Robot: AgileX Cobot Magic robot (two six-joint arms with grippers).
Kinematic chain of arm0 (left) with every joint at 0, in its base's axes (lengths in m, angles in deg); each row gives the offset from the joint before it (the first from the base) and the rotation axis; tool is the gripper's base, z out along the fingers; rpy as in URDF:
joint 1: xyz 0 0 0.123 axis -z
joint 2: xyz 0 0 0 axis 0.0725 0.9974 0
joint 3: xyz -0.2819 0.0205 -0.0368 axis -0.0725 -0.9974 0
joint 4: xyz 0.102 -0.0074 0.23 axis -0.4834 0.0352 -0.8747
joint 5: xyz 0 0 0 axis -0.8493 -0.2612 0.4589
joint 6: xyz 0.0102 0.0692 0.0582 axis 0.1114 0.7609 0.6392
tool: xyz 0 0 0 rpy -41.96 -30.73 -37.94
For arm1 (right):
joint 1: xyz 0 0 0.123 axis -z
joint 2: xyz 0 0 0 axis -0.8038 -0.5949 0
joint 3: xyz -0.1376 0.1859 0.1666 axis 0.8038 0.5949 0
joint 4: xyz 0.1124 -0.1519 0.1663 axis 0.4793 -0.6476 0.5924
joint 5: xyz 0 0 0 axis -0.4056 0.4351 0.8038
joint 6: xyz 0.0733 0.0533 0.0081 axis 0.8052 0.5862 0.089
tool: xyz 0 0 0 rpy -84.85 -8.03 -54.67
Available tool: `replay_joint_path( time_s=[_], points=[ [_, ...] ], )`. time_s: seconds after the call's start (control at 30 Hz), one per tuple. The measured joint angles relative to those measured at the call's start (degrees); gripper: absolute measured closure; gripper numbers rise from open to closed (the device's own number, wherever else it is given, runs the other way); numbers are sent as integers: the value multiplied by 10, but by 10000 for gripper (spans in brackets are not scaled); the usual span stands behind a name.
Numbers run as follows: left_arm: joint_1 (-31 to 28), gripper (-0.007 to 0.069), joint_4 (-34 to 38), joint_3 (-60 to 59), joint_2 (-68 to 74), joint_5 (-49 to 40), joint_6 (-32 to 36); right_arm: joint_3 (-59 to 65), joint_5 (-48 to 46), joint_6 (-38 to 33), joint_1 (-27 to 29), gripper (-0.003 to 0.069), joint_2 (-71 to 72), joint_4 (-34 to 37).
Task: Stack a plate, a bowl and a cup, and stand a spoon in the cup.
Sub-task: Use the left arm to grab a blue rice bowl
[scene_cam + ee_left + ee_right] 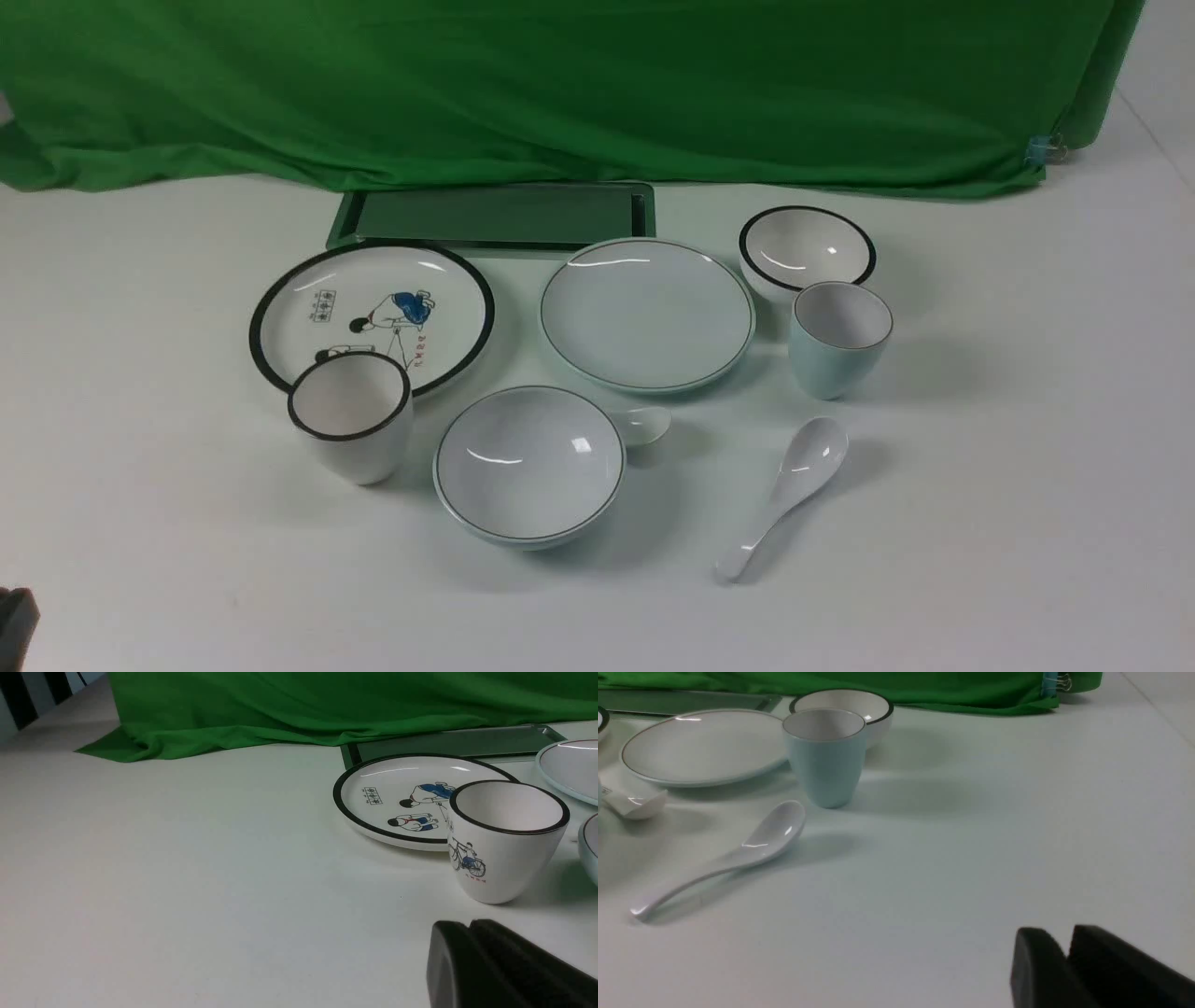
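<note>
The pale blue-green plate (647, 313) lies flat mid-table. In front of it, toward the left, stands the wider blue-green bowl (529, 464). The pale blue cup (838, 338) stands upright to the plate's right. The long white spoon (784, 495) lies in front of the cup, handle toward me. In the left wrist view my left gripper (469, 926) is shut and empty, near the white cup. Its dark tip shows at the front view's lower left corner (14, 621). My right gripper (1066, 938) hovers over bare table, well away from the spoon (738, 854), fingers a narrow gap apart, holding nothing.
A black-rimmed cartoon plate (371, 315) and a black-rimmed white cup (352, 415) stand at the left. A black-rimmed white bowl (807, 247) sits behind the blue cup. A short spoon (642, 425) peeks from behind the bowl. A green tray (495, 217) lies before the green cloth (560, 84).
</note>
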Motion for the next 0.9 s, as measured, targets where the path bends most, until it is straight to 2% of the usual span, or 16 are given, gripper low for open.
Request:
replay_joint_path(
  time_s=[0.9],
  points=[
    [0,652,-1,0,0,0,0,0,0,-1,0,462,0,-2]
  ],
)
